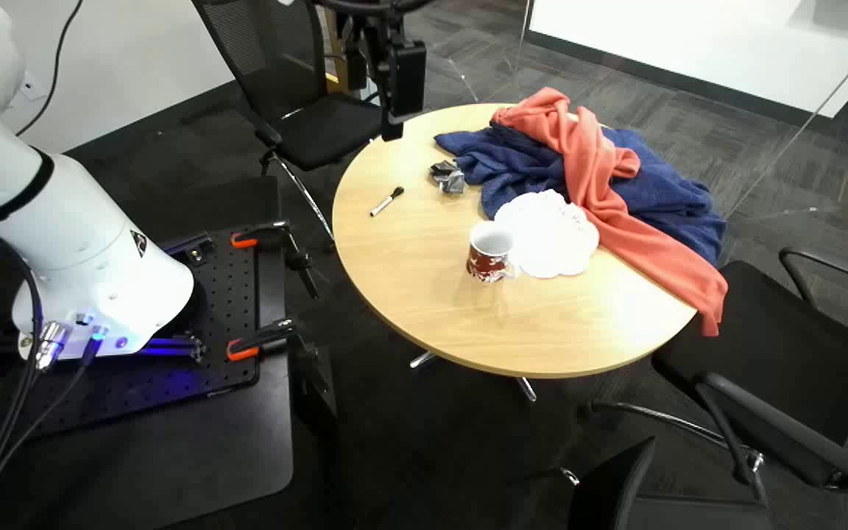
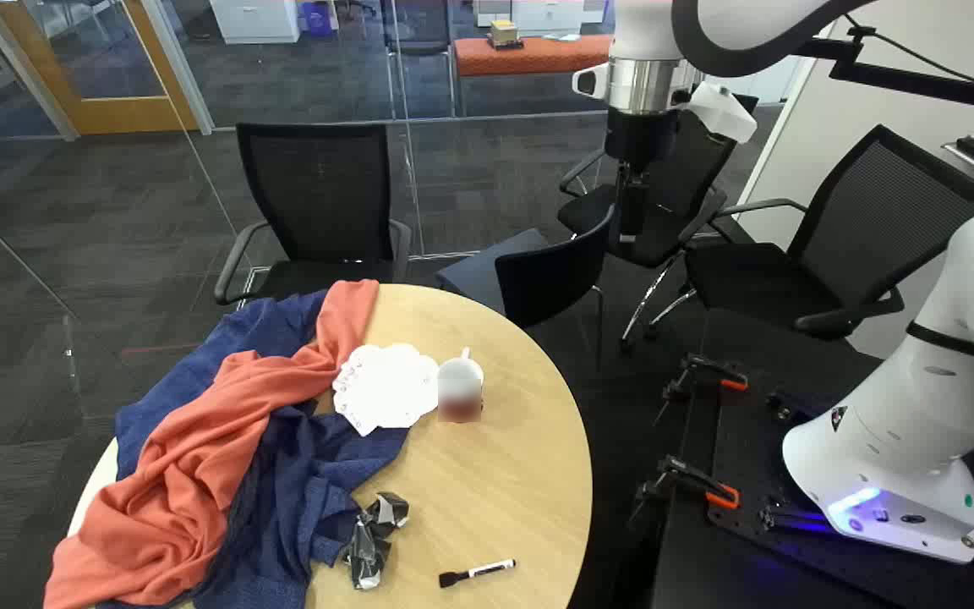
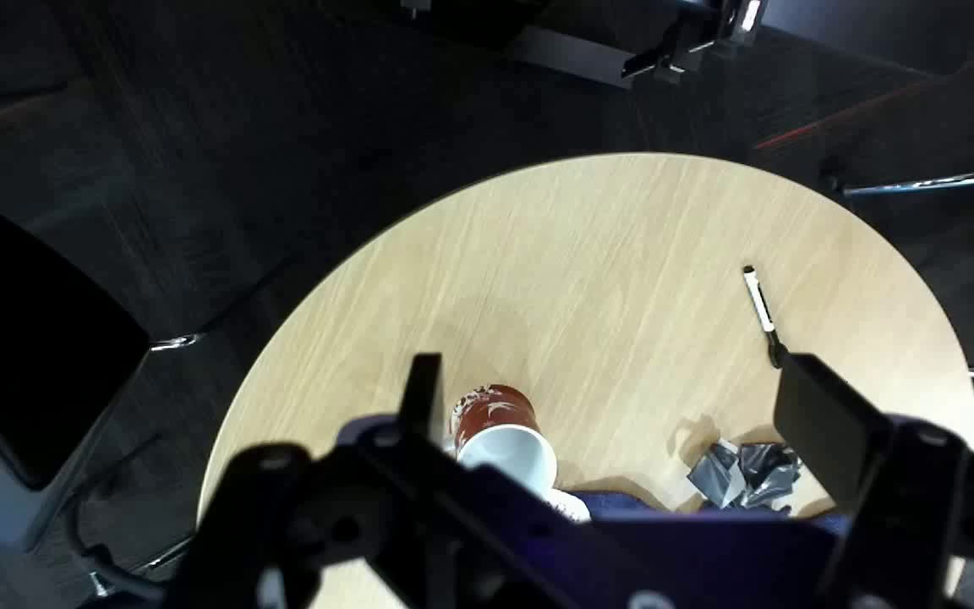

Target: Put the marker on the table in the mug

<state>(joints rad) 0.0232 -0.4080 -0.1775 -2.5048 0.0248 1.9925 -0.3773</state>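
In the wrist view, the two fingers (image 3: pixel 825 427) of the gripper (image 3: pixel 614 402) are spread wide apart, and the wood top of the table (image 3: pixel 588 271) is seen between and beyond them. The marker (image 3: pixel 759 306) is shown lying on the table, its dark end seen just beside the tip of the finger at the view's right, its white barrel pointed toward the view's top. The mug (image 3: pixel 500 433), patterned in red-brown and white outside and pale inside, is seen next to the other finger and is partly hidden by the gripper. A crumpled grey and black wrapper (image 3: pixel 745 474) is shown between the fingers, nearer the view's right.

In an exterior view, the mug is stood upright on the table, with a white scalloped piece (image 1: pixel 549 235) laid just beside it; whether they are touching cannot be told. A blue cloth (image 1: pixel 667 190) is crossed by an orange cloth (image 1: pixel 619 224), and both are draped past the table's rim. The marker is placed well apart from the mug. The gripper is held in the air at the view's top.

In an exterior view, the gripper is pointed downward and is seen against a black chair (image 2: pixel 692 169); its spread cannot be judged from this angle. The marker's dark end is turned toward the wrapper's side. The lower part of the mug is blurred.
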